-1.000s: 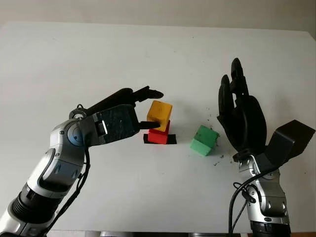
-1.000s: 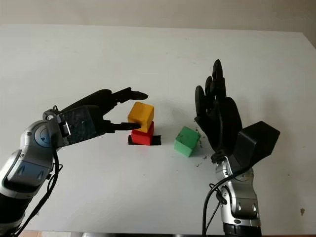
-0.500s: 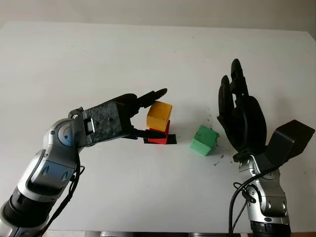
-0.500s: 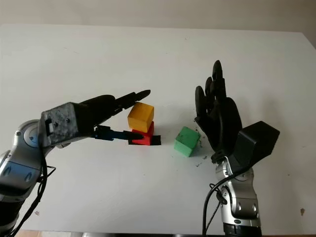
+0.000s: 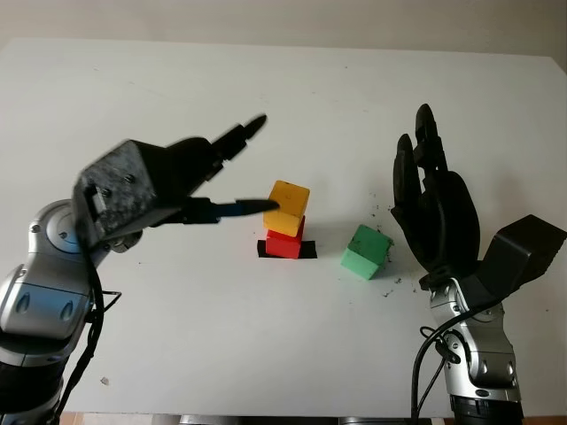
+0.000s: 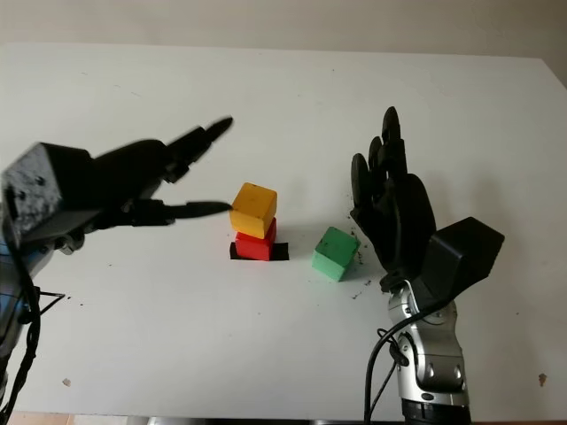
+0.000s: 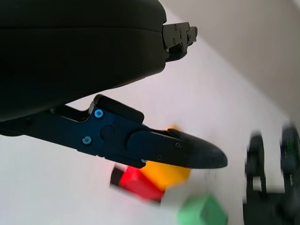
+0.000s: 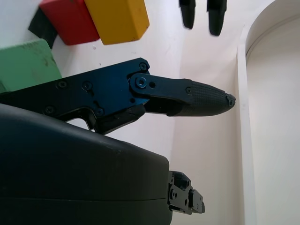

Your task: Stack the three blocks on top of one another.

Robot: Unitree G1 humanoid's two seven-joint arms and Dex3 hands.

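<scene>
1. The right robot hand (image 5: pixel 434 208) stands upright near the front right of the white surface (image 5: pixel 177 80). It holds nothing and is open, with its palm turned toward the blocks.

2. The green block (image 5: pixel 367 251) lies on the surface just to the left of the right robot hand. It is apart from the other two blocks and is slightly turned relative to them.

3. The left robot hand (image 5: pixel 177 181) hovers above the surface on the left. It is open and holds nothing. One fingertip points toward the yellow block but is clear of it.

4. The red block (image 5: pixel 284 241) sits on a black mark (image 5: pixel 307 251) near the middle of the surface. The yellow block (image 5: pixel 287 207) rests on top of it, twisted and shifted a little off the red block's outline.

5. Judged status: two blocks are stacked; the green block has not yet been placed.

6. Risks from this point:
   - The yellow block sits off-square, so a third block set down off-centre may tip the stack.
   - The green block is close to the stack, so a wide sweep of the right robot hand may knock the stack.
   - A grip on the green block's corners may let it slip or rotate.
</scene>
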